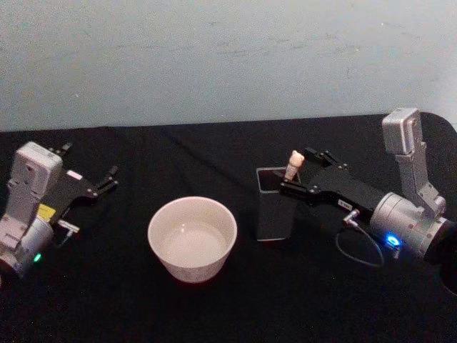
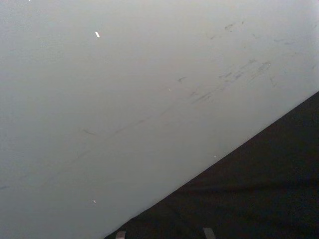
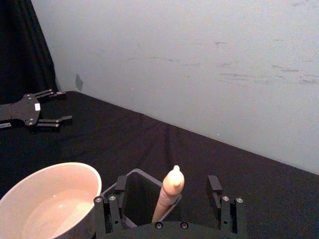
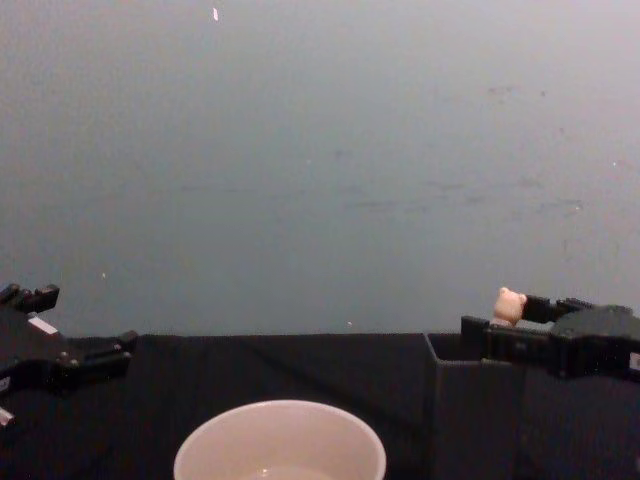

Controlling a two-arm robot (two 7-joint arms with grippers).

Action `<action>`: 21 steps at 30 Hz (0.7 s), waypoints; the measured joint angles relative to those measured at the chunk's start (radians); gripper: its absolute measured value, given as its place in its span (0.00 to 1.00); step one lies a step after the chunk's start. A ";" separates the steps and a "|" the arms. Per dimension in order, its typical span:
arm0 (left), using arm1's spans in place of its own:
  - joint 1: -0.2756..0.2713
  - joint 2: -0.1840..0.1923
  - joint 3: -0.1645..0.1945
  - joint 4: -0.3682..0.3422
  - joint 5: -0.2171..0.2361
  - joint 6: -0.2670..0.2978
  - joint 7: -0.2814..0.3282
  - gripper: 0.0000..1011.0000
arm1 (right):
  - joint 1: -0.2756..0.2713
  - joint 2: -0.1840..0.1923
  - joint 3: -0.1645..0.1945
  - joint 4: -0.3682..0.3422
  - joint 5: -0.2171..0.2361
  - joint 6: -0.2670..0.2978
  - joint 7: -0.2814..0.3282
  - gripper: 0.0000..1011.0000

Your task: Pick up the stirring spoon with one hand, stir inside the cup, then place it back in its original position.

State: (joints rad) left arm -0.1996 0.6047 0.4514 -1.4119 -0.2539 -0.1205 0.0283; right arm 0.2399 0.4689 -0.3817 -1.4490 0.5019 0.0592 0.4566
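Right wrist view: right tool spread astride stirring spoon in holder; left tool spread aside.

Dim, even light; the black tablecloth swallows shadows, the cup gleams softly.

Left pincer: black plates, silver housing, yellow label, green light. Right pincer: same, blue light, cable loop.

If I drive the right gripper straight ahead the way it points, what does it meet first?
Likely the stirring spoon: its bear-topped handle stands between the open fingers of the right gripper. One finger sits level with the rim of the dark square holder and may clip it; depth unclear.
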 joint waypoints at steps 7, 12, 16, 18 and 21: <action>0.000 0.000 0.000 0.000 0.000 0.000 0.000 0.99 | -0.001 0.001 0.000 -0.001 0.000 -0.002 -0.001 0.99; 0.000 0.000 0.000 0.000 0.000 0.000 0.000 0.99 | -0.001 0.001 0.000 -0.001 0.001 -0.003 -0.001 0.91; 0.000 0.000 0.000 0.000 0.000 0.000 0.000 0.99 | -0.001 0.002 0.000 -0.002 0.001 -0.003 -0.001 0.79; 0.000 0.000 0.000 0.000 0.000 0.000 0.000 0.99 | -0.001 0.002 0.000 -0.002 0.001 -0.003 -0.001 0.71; 0.000 0.000 0.000 0.000 0.000 0.000 0.000 0.99 | -0.002 0.002 0.000 -0.002 0.001 -0.003 -0.001 0.66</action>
State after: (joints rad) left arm -0.1995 0.6047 0.4514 -1.4120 -0.2539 -0.1205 0.0283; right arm 0.2384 0.4710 -0.3817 -1.4509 0.5032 0.0557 0.4554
